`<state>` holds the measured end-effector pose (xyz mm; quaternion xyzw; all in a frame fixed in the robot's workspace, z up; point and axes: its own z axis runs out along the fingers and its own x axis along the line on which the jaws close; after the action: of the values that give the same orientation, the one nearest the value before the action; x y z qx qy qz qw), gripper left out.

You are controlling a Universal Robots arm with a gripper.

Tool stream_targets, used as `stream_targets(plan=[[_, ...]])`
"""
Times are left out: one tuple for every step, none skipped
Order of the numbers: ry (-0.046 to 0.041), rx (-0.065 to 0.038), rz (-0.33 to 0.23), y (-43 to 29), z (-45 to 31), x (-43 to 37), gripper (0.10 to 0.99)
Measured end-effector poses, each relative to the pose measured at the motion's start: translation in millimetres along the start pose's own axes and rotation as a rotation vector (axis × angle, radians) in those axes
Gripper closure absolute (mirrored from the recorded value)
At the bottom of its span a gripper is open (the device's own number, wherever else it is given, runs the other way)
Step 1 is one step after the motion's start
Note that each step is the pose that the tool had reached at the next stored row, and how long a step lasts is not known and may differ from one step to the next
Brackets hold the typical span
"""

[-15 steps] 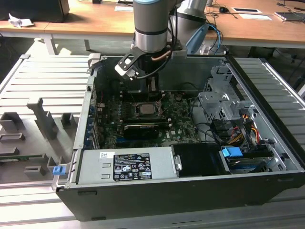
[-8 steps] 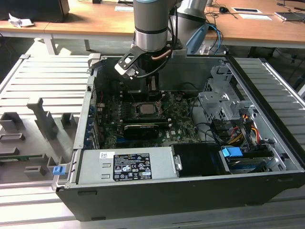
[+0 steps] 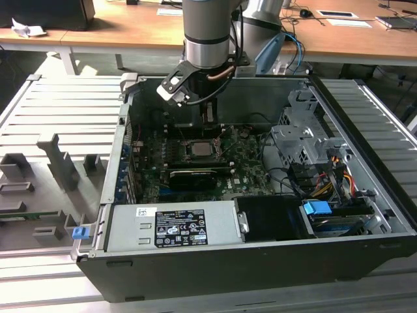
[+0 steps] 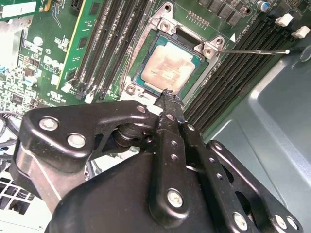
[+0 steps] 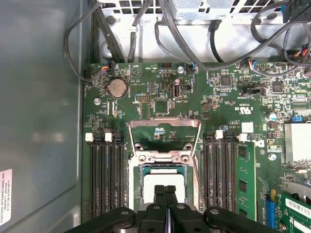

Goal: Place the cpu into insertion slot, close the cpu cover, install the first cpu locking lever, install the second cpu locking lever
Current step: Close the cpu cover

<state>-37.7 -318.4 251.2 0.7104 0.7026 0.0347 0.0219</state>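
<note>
Surface (image 3: pixel 58 111): grey, ribbed; carries the open computer case.
Computer case (image 3: pixel 260 274): dark, side panel off, inside in full view in the exterior view.
Arm (image 3: pixel 207 32): reaches down from above into the case, over the far part of the board.
Circuit board (image 5: pixel 160 92): green, lying flat on the case floor; cables run along one edge.
Memory slots (image 5: pixel 104 174): long black rows on both sides of the socket.
Claw (image 5: pixel 165 191): black, fingers pressed together with nothing between them — tips hanging just above the near edge of the chip in both wrist views.
Cover (image 5: pixel 164 124): metal frame with a square window, swung open and back from the socket; green board shows through the window.
Insertion slot (image 5: pixel 164 158): square socket with a metal rim, between the memory rows, uncovered.
Cpu (image 4: pixel 167 68): seated flat inside the socket, pale smudged face up.
Lever (image 4: pixel 252 50): thin metal rod — reaching out sideways from a socket corner across the memory slots.
</note>
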Motion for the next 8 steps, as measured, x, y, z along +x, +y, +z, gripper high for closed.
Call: stream_targets(plan=[[0.0000, 0.000, 0.000, 0.1, -0.3, 0.0, 0.980], [-0.0001, 0.000, 0.000, 0.1, -0.8, 0.0, 0.980], [-0.0002, 0.000, 0.000, 0.1, -1.1, 0.0, 0.980], [-0.0001, 0.000, 0.000, 0.1, -1.3, 0.1, 0.980], [-0.0002, 0.000, 0.000, 0.2, -1.5, 0.1, 0.980], [-0.0003, 0.000, 0.000, 0.2, -1.8, 0.1, 0.980], [-0.0006, 0.000, 0.000, 0.2, -2.2, 0.1, 0.980], [-0.0007, 0.000, 0.000, 0.2, -2.5, 0.2, 0.980]])
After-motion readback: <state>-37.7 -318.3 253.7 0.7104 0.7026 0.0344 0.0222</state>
